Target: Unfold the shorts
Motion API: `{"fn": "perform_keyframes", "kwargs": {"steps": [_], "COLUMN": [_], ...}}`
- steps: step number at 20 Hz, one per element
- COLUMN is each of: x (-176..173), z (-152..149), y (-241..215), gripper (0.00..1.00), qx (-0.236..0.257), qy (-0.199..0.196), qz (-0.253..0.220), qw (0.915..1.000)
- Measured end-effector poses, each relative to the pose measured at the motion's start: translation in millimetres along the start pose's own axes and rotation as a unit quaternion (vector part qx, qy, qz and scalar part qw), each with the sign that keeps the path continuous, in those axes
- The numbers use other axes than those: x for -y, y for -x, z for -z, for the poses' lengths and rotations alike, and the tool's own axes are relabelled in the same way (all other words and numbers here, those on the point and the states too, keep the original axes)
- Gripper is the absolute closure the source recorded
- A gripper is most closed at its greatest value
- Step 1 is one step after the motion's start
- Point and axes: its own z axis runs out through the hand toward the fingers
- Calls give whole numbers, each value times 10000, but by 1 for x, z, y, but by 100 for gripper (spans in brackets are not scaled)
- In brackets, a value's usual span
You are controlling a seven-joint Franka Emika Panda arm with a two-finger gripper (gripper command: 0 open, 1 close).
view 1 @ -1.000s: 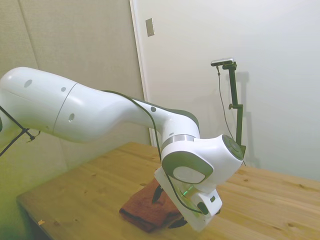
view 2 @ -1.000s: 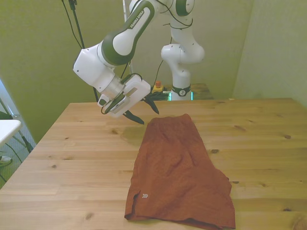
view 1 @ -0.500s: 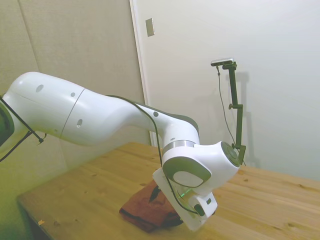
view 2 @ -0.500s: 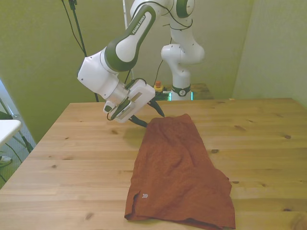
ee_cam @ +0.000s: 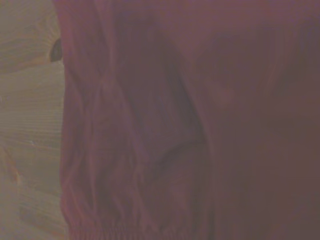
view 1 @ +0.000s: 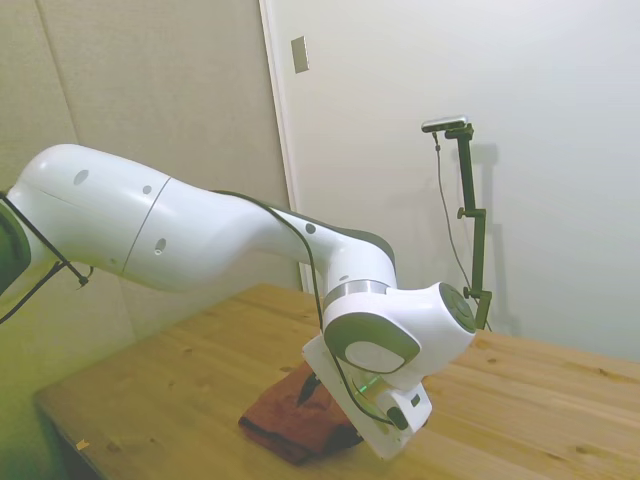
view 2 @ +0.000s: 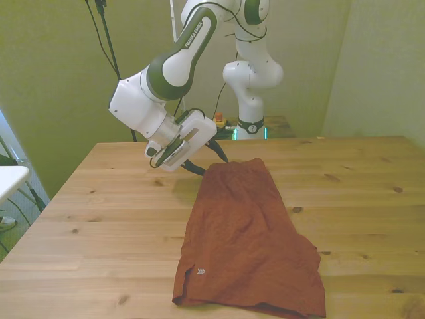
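side view: the white arm (view 1: 200, 235) reaches in over the wooden table (view 1: 180, 390) and bends down at the wrist. the shorts (view 1: 300, 420) appear as a low rust-brown heap on the table top, partly hidden behind the wrist housing. one dark fingertip (view 1: 305, 388) shows just above the cloth; the second finger is hidden in this view, so the finger spacing cannot be read here.

front view: the shorts (view 2: 249, 242) lie flat on the table (view 2: 99, 219), folded lengthwise into a long panel that runs from near the table's middle toward the near edge. the far end is narrow; the near end is wider and spreads toward the front view's right. a small pale mark (view 2: 198, 271) sits near the near corner on the front view's left. the gripper (view 2: 207, 161) hangs tilted at the far end of the shorts, on the front view's left of that end. its two dark fingers are spread apart, with nothing between them. one fingertip (view 2: 222, 158) is at the far edge of the cloth; contact cannot be confirmed.

wrist view: blurred. the shorts (ee_cam: 190, 120) fill most of the frame, showing soft creases and a gathered hem. a strip of table (ee_cam: 27, 150) shows beside the cloth edge.
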Motion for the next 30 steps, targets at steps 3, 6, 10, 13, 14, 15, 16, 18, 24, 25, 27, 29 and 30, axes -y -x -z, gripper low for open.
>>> {"fn": "perform_keyframes", "kwargs": {"steps": [3, 6, 10, 13, 14, 15, 16, 18, 24, 25, 27, 29, 30], "x": [0, 1, 0, 0, -1, -1, -2, -3, 3, 8, 25, 51, 66], "z": [-1, -1, -3, -3, -3, -3, -2, 0, 8, 11, 17, 19, 16], "y": [0, 0, 0, 0, 0, 0, 0, 0, 8, 13, 29, 50, 60], "gripper": [100, 100, 100, 100, 100, 100, 100, 100, 100, 100, 100, 100, 100], "qx": [8, 12, 12, 6, 3, 1, -3, -22, -98, -129, -200, -245, -251], "qy": [4, 7, 8, 10, 10, 9, 6, -2, -9, 1, 23, 92, 152], "qz": [10, 18, 11, 7, 5, -1, -7, -12, 67, 127, 307, 518, 611], "qw": [10000, 10000, 10000, 10000, 10000, 10000, 10000, 10000, 9999, 9998, 9993, 9983, 9977]}}
